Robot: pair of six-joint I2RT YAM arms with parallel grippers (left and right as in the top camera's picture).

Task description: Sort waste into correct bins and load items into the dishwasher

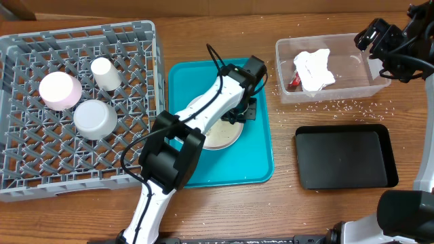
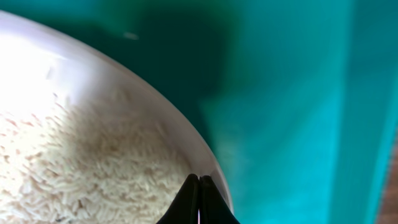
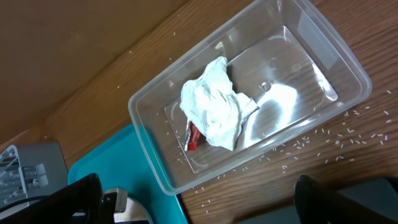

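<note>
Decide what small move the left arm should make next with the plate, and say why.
Probably raise the rim a little, testing the hold: the left gripper is shut at the edge of the white plate, which lies on the teal tray with rice on it, so it needs emptying before racking.

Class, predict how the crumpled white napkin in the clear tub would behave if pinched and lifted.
Its crumpled folds suggest the napkin is probably light and soft, squashing under a pinch. It partly covers the red wrapper, so lifting might drag that along.
</note>
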